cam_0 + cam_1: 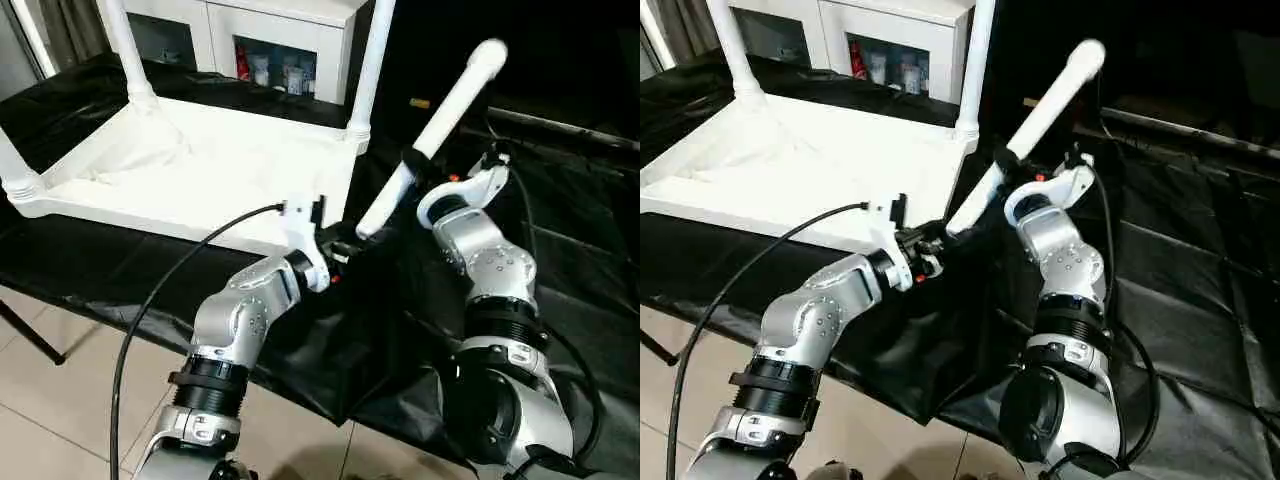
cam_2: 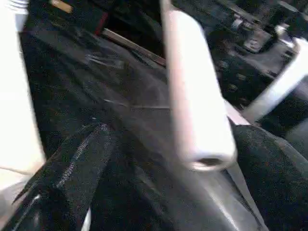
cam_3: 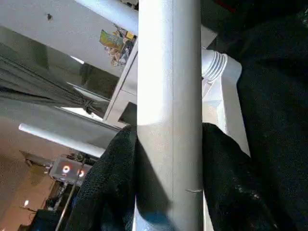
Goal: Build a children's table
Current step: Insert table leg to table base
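Note:
The children's table top (image 1: 200, 170) lies upside down on the black cloth, all white. Upright legs stand in its far-left corner (image 1: 125, 45), far-right corner (image 1: 370, 60) and near-left corner (image 1: 12, 170). A further white leg (image 1: 440, 120) slants up to the right, off the table top's near-right corner. My right gripper (image 1: 412, 162) is shut on this leg around its middle; the black pads (image 3: 226, 183) press on both sides of the tube (image 3: 168, 120). My left gripper (image 1: 345, 245) sits at the leg's lower end (image 2: 207, 159) and is open, with that end between its fingers (image 2: 53, 187).
A black cloth (image 1: 560, 200) covers the workbench, bunched up under my forearms. A white cabinet (image 1: 270, 40) with small items stands behind the table top. A black cable (image 1: 170, 290) loops from my left wrist over the bench's front edge, above the tiled floor (image 1: 60, 400).

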